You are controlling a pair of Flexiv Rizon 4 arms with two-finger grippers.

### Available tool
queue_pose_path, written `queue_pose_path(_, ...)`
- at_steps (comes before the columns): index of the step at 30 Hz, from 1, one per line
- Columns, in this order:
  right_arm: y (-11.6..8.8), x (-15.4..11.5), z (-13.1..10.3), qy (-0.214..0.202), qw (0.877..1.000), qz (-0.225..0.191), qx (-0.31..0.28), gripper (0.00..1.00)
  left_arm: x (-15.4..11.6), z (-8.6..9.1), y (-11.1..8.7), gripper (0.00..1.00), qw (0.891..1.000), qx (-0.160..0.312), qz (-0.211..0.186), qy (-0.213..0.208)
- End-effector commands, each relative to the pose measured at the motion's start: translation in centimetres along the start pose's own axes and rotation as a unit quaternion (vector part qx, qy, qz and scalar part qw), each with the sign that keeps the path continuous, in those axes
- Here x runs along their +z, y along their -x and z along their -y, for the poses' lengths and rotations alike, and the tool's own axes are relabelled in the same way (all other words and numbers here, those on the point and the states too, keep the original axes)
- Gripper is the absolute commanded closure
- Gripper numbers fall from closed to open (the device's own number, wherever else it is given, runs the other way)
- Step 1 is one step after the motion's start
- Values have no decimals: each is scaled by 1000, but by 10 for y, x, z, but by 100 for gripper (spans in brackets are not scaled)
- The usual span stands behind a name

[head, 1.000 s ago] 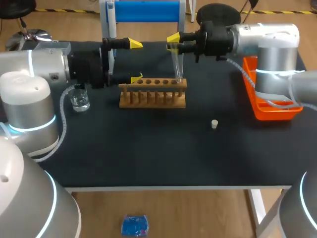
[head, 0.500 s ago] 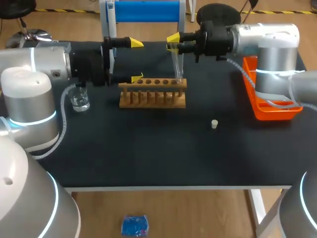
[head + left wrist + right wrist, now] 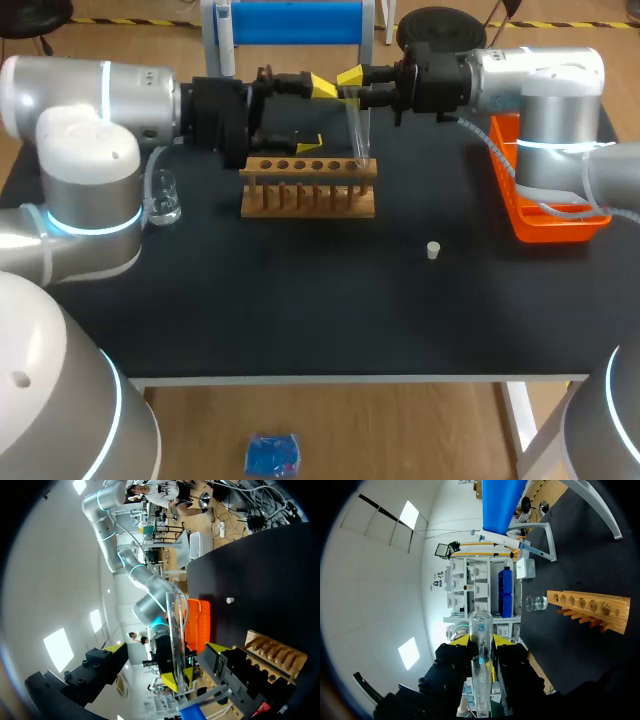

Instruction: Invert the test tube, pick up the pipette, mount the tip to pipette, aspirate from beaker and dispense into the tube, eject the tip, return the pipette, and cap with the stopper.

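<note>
My right gripper (image 3: 350,88) is shut on the top of a clear test tube (image 3: 357,130). The tube hangs steeply, its lower end at the right end of the wooden rack (image 3: 308,190). In the right wrist view the test tube (image 3: 481,665) stands between my yellow fingertips (image 3: 462,640). My left gripper (image 3: 312,116) is open, level with the tube and just to its left. In the left wrist view the test tube (image 3: 175,630) shows ahead, between my spread fingers (image 3: 117,647). A beaker (image 3: 162,198) holding liquid stands left of the rack. The small stopper (image 3: 433,250) lies on the mat, right of the rack.
An orange tray (image 3: 545,215) sits at the table's right edge under my right arm. A blue and white stand (image 3: 290,20) rises at the back edge behind the rack. In the right wrist view the rack (image 3: 590,607) and beaker (image 3: 536,603) lie beside the tube.
My left gripper has travelled right, from beside the rack's left end to close by the tube, staying open. The right arm and tube have not moved.
</note>
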State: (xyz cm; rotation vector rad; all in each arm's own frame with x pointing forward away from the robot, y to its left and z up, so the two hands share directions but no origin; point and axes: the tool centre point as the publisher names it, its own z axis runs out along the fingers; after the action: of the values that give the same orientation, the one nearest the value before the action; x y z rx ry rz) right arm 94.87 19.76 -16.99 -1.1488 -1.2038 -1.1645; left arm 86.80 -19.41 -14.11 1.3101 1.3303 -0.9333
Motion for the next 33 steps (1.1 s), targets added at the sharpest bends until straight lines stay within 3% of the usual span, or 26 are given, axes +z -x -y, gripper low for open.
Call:
queue_pose_path(1,0,0,0,0,1000,1,-1,100,15,-3,-5,0,1000,-4,14,0)
queue_pose_path(10,0,0,0,0,1000,1,-1,100,28,12,-7,0,999,-20,40,10)
queue_pose_path(20,0,0,0,0,1000,1,-1,100,42,31,-3,0,996,-44,63,49)
queue_pose_path(33,0,0,0,0,1000,1,-1,100,59,34,-4,0,995,-63,72,24)
